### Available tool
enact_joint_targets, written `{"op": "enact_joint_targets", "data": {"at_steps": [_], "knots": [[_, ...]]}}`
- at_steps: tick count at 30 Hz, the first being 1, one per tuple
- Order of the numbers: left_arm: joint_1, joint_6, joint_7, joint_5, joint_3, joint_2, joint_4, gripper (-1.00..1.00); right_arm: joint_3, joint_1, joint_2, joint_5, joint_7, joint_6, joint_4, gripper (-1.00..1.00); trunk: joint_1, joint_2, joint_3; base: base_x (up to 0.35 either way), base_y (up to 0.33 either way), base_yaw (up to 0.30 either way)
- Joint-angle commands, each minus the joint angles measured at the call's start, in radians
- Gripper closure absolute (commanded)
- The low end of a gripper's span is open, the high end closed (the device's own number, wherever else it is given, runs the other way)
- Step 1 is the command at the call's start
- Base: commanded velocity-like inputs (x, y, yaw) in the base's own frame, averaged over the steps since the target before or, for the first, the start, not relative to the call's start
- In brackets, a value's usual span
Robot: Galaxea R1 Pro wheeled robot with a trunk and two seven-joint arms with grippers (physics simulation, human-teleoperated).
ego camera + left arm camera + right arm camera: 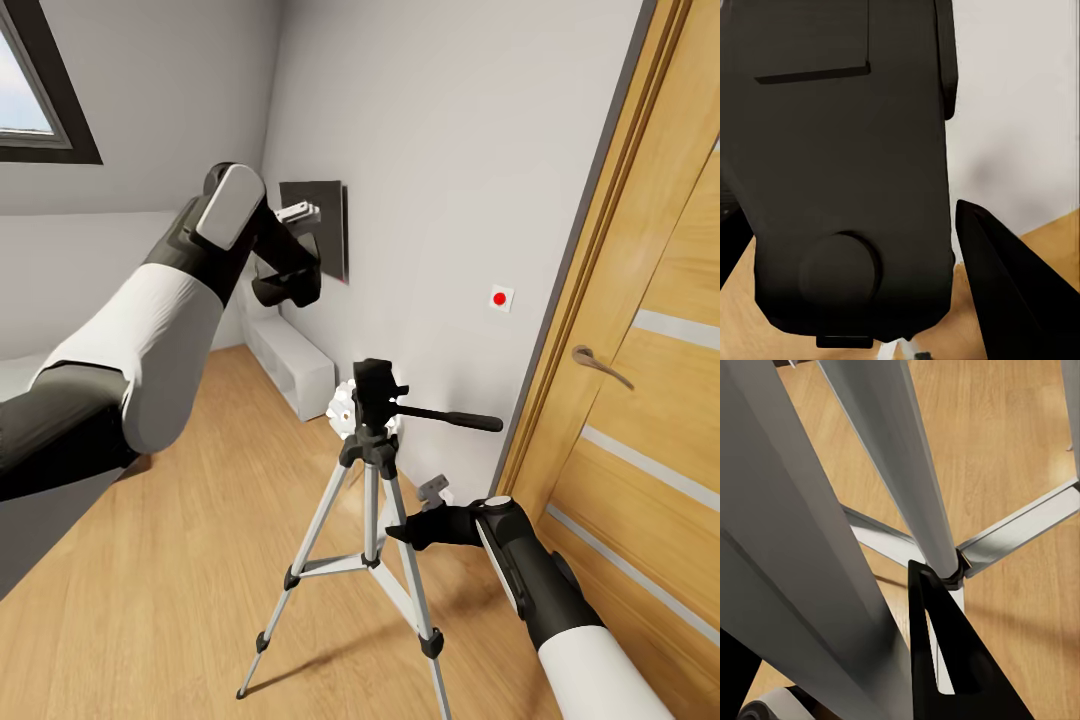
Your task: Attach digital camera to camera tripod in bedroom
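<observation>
Head view: camera tripod upright on wood floor, head bare, nothing mounted. Left claw raised well above and apart.

Left wrist view: digital camera clamped between the left claw's fingers. Pickup done; mounting left.

Right wrist view: right claw among the tripod legs; grip cannot be told.
</observation>
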Motion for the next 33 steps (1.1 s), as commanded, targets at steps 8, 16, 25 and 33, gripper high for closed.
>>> {"op": "enact_joint_targets", "data": {"at_steps": [8, 16, 25, 33], "knots": [[0.001, -0.003, -0.494, 0.005, -0.084, 0.0, -0.031, 1.0, 0.0, 0.0, 0.001, 0.015, 0.009, 0.008, 0.019, 1.0, 0.001, -0.002, -0.003, 0.0, 0.0, 0.0], [0.001, -0.005, -0.895, -0.045, -0.244, 0.04, -0.075, 1.0, 0.0, -0.001, 0.001, 0.015, 0.009, 0.007, 0.019, 1.0, 0.001, -0.002, -0.003, 0.0, 0.0, 0.0], [0.001, 0.003, -0.938, -0.11, -0.451, 0.05, -0.089, 1.0, -0.001, 0.0, 0.0, 0.014, 0.01, 0.007, 0.015, 1.0, 0.001, -0.002, -0.003, 0.0, 0.0, 0.0], [-0.001, 0.014, -1.069, -0.17, -0.676, 0.161, -0.242, 1.0, -0.001, 0.0, -0.001, 0.014, 0.016, 0.006, 0.011, 1.0, 0.001, -0.002, -0.003, 0.0, 0.0, 0.0]]}}
